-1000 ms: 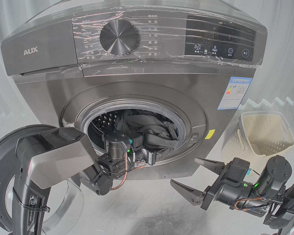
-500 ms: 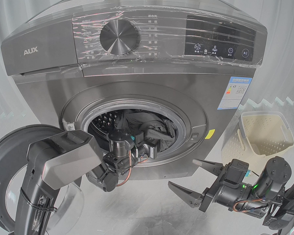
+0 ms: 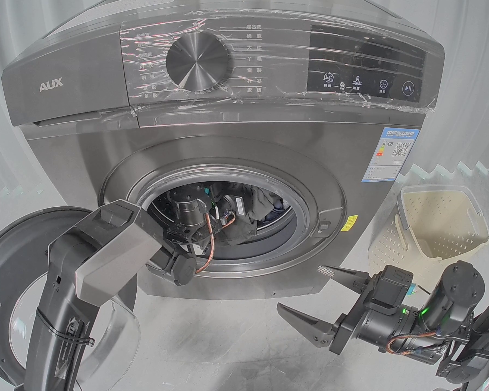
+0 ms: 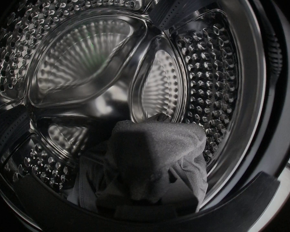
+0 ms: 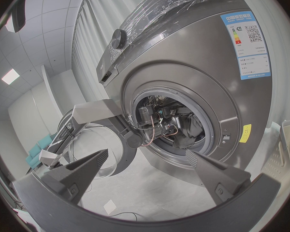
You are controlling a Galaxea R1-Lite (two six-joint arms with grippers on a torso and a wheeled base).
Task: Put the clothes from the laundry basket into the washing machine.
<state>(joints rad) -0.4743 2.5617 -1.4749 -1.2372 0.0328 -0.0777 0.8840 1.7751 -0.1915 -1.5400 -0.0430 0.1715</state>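
**One dark bundle at the mouth of the drum**

On the far left, the round door (image 3: 5,267) of the washing machine (image 3: 255,131) stands wide open. Next comes the left gripper (image 3: 239,206), inside the round hole. The dark clothes (image 4: 151,158) lie right at it in a soft lump with no clear long side. The gripper's jaws are nearly closed on them.

The left wrist view lets us look deep into the shiny drum (image 4: 87,55). The lump sits near the front edge and the back is bare (in the head view the arm hides that part). We think the clothes should go farther in.

More to the right, the right gripper (image 3: 300,288) hangs low outside the machine. Its jaws are spread wide and hold nothing, well apart from the clothes, so the left arm is far nearer. On the far right, the head view looks into the laundry basket (image 3: 391,234), and we see no clothes there.
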